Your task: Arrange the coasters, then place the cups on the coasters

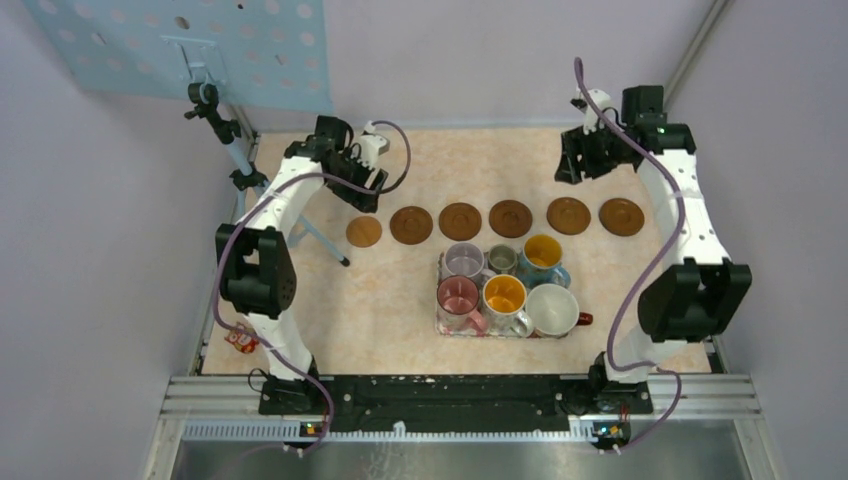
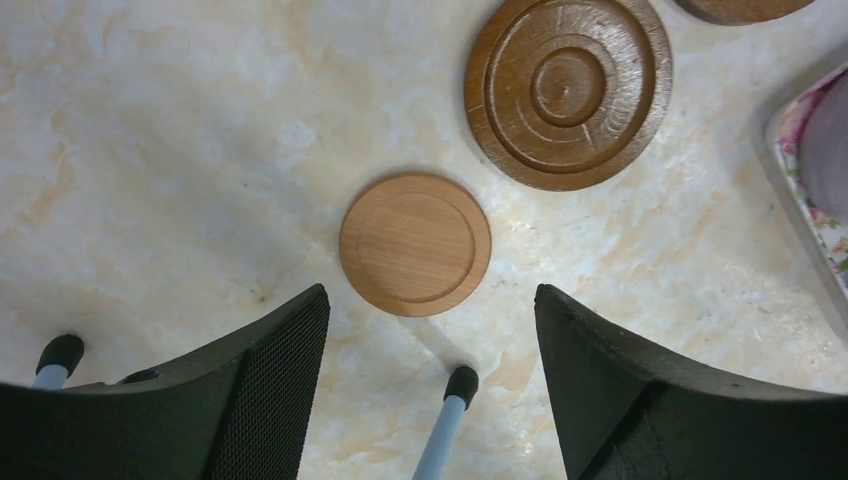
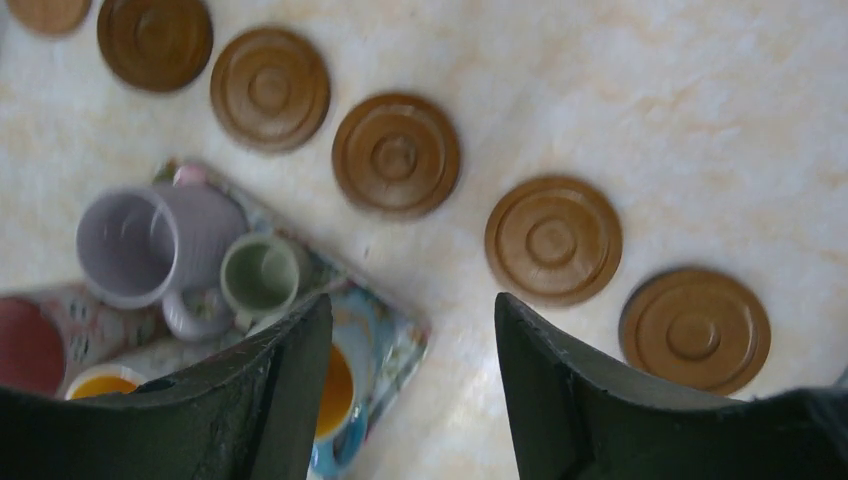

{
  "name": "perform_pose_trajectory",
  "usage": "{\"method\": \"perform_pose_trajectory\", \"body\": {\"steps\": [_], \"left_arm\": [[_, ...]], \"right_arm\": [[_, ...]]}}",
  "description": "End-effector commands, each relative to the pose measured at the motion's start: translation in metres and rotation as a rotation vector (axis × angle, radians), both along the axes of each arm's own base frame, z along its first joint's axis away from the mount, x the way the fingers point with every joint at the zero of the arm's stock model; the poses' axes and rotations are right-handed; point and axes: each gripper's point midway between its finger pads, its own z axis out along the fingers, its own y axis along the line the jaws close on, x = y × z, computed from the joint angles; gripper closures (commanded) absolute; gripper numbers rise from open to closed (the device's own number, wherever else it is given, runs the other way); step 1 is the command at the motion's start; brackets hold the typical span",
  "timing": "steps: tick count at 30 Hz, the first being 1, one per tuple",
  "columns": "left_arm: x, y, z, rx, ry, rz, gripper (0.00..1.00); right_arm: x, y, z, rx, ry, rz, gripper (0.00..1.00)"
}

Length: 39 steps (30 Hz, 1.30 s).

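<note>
Coasters (image 1: 510, 218), six in all, lay in a row across the table (image 1: 400, 320) from left to right, with a lighter coaster (image 2: 415, 244) at the left end. The left gripper (image 2: 430, 295) hung over that one, jaws apart and empty. The right gripper (image 3: 412, 300) hung near the row's right end, jaws likewise apart, holding nothing. The cups (image 1: 504, 295) stood bunched on a floral tray (image 3: 395, 335), nearer the table's front edge.
</note>
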Motion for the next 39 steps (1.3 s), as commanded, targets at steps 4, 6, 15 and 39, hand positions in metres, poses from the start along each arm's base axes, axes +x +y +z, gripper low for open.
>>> {"method": "perform_pose_trajectory", "body": {"steps": [4,6,15,39], "left_arm": [[-0.007,-0.017,0.031,-0.108,-0.104,-0.071,0.19],[-0.01,-0.019,0.032,-0.122,-0.108,-0.073,0.19],[-0.021,-0.021,0.035,-0.153,-0.111,-0.063,0.19],[-0.033,-0.02,0.04,-0.167,-0.14,-0.041,0.18]], "right_arm": [[-0.135,0.005,-0.032,-0.198,0.036,0.356,0.39],[-0.156,0.005,-0.046,-0.267,0.031,0.407,0.39],[-0.168,0.013,-0.096,-0.311,0.102,0.304,0.43],[-0.15,0.007,-0.15,-0.351,0.113,0.152,0.62]]}}
